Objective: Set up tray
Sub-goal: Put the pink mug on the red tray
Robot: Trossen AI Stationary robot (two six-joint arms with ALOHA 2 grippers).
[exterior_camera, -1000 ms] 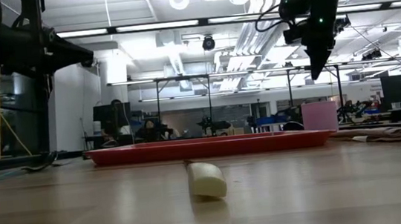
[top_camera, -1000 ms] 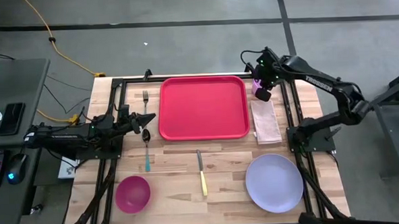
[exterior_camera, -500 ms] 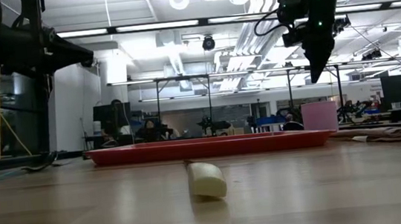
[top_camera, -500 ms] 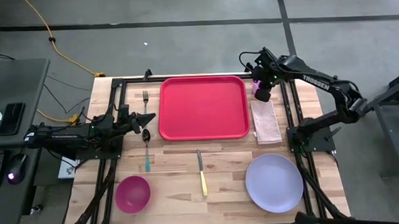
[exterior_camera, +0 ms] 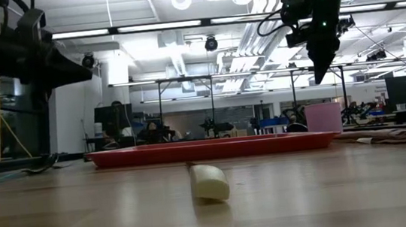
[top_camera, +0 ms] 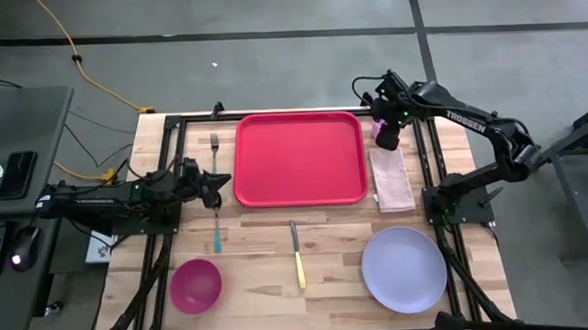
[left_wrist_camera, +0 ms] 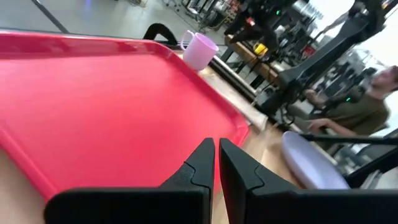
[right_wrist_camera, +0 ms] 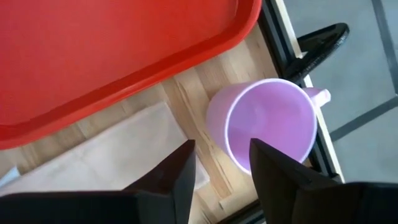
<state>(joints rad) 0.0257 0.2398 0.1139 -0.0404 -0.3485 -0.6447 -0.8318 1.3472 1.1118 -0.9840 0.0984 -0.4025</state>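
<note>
The red tray lies flat on the wooden table at the far middle, with nothing on it. A lavender mug stands upright on the table beside the tray's far right corner. My right gripper hangs open above the mug, pointing steeply down and clear of its rim. My left gripper is shut and hovers above the table at the tray's left edge, pointing roughly level across the tray. It holds nothing.
A folded beige napkin lies right of the tray, and a lavender plate sits near right. A pink bowl is near left, and a yellow-handled knife lies near the middle. A fork and a spoon lie left of the tray.
My right gripper has stayed above the mug and its fingers have parted. My left gripper has rolled about its own line and tipped its nose a little downward beside the tray's left edge. Nothing on the table has moved.
</note>
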